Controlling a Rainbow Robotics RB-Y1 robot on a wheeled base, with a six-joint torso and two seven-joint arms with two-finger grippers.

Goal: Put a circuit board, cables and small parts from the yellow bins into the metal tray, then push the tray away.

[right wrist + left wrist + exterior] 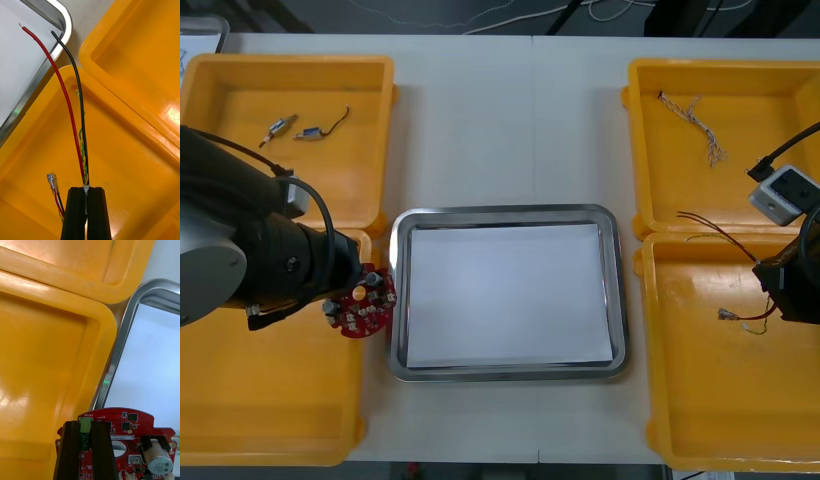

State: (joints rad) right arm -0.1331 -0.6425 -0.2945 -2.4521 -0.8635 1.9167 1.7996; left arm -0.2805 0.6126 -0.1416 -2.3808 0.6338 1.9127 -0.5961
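Note:
My left gripper [355,290] is shut on a round red circuit board [361,302], held above the inner rim of the near left yellow bin [270,400], just left of the metal tray [506,293]. In the left wrist view the black fingers [71,450] pinch the red circuit board [127,435] at a green part on its edge. My right gripper [86,210] is shut on a cable bundle [73,112] of red, black and yellow-green wires over the near right yellow bin [725,400]. In the front view, the cable bundle [715,232] reaches toward the tray.
The far left yellow bin [290,130] holds small metal parts [280,127] and a short black cable. A twisted blue and white cable [695,122] lies in the far right yellow bin [725,140]. The tray is white inside, with bare table beyond it.

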